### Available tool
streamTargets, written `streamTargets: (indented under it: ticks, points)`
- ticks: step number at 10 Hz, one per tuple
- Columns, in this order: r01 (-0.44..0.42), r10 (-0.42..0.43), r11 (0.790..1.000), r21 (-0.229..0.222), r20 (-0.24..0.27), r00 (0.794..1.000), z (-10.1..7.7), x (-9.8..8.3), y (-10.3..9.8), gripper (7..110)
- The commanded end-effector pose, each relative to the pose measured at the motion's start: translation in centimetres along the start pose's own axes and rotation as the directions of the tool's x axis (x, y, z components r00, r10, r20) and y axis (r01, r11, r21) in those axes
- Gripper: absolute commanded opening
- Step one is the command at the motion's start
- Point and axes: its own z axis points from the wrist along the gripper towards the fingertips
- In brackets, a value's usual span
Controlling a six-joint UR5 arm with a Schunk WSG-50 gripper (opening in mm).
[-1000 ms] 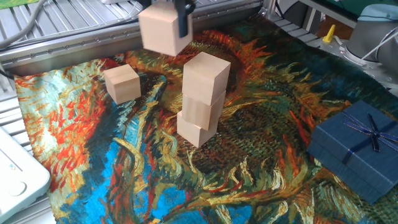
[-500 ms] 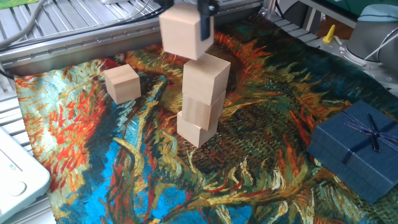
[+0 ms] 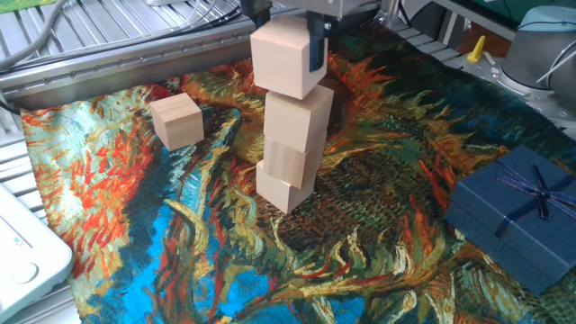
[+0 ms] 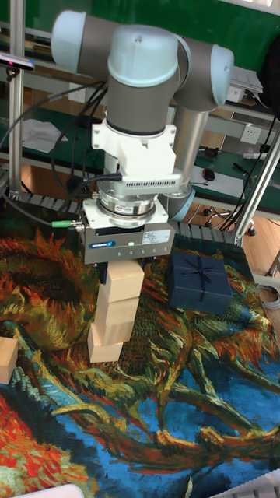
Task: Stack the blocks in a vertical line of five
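Observation:
Three pale wooden blocks form a slightly crooked stack (image 3: 292,148) in the middle of the painted cloth, also seen in the tall fixed view as a stack (image 4: 110,331). My gripper (image 3: 288,56) is shut on a fourth block (image 3: 281,63) right over the stack's top block (image 3: 300,112). I cannot tell whether the two touch. In the tall fixed view the gripper (image 4: 124,274) holds that block (image 4: 124,282) under its grey body. A fifth block (image 3: 176,120) lies alone to the left; only its edge (image 4: 6,359) shows in the tall fixed view.
A dark blue ribboned gift box (image 3: 517,216) sits at the right of the cloth, and the gift box (image 4: 200,282) lies just right of the stack in the tall fixed view. Metal rails (image 3: 108,54) run behind. A white device (image 3: 22,247) lies at the left edge.
The gripper has carried the held block rightward, from left of and behind the stack to directly above its top block. The stack and the loose block have not moved.

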Motion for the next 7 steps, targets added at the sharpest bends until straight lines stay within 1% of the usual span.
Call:
streamTargets:
  ticks: [1,3,5,6,7]
  points:
    - [-0.014,0.014,1.0,-0.002,0.021,1.0,0.37,-0.36,0.68,22]
    - [-0.026,0.025,1.0,0.013,0.031,0.999,0.54,-0.41,0.7,22]
    - [-0.048,0.047,0.998,0.04,0.043,0.998,0.97,-0.32,0.91,22]
    - [-0.046,0.044,0.998,0.047,0.041,0.998,0.96,-0.17,0.84,22]
    - [-0.044,0.042,0.998,0.044,0.04,0.998,0.91,-0.03,0.96,22]
